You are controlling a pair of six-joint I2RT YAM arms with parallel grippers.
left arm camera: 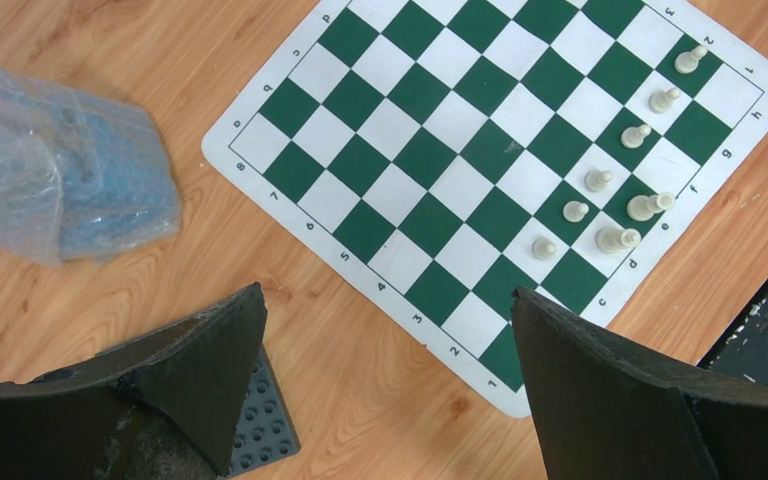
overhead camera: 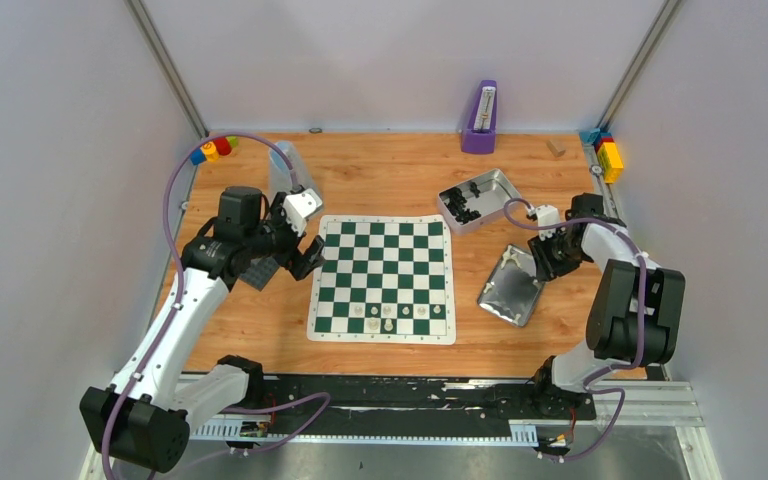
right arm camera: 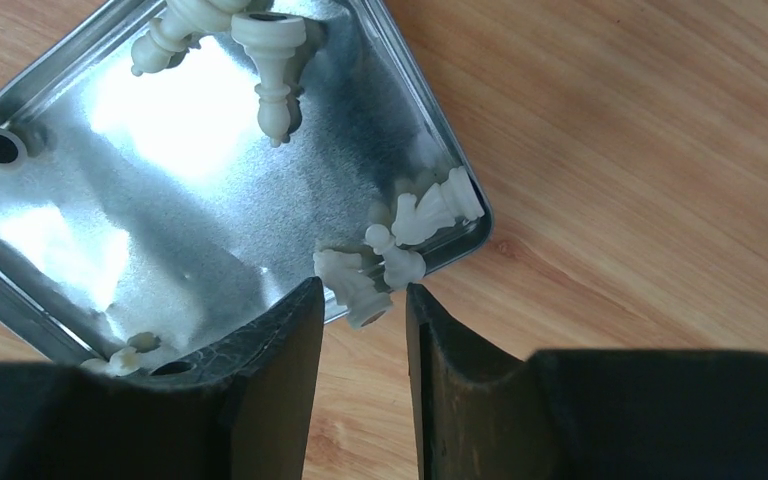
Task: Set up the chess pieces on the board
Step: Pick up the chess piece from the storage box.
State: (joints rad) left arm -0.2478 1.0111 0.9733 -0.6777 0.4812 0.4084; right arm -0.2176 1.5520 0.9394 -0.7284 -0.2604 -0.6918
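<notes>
Right fingers [right arm camera: 270, 380]: set to a narrow gap, bare wood showing between them. The right gripper [right arm camera: 362, 290] hangs at the far right corner of a shallow metal tray [right arm camera: 160, 210], right of the board. One white piece [right arm camera: 352, 285] lies on its side across the tray's rim, its base at the mouth of the gap. The gap looks wider than the piece, which is not seen clamped. Two more fallen pieces [right arm camera: 425, 215] lie touching it, just beyond the fingertips in the same corner. Others lie tipped over elsewhere in the tray.

Left fingers [left arm camera: 210, 380]: spread wide, nothing between them. The left gripper [overhead camera: 298, 250] hovers over bare table just beside the board's left edge, above a dark grey studded plate [left arm camera: 265, 430]. A clear plastic bag [left arm camera: 60, 170] with something blue inside lies further off.

Board [left arm camera: 430, 170]: flat on the table between the two arms. Standing white pieces occupy only its two nearest rows: six small ones [left arm camera: 599, 180] in a line, and two taller ones [left arm camera: 617, 238] on the edge row beside them. All are well apart from both grippers.

A second tin [overhead camera: 480, 200], holding dark pieces, sits beyond the tray.
</notes>
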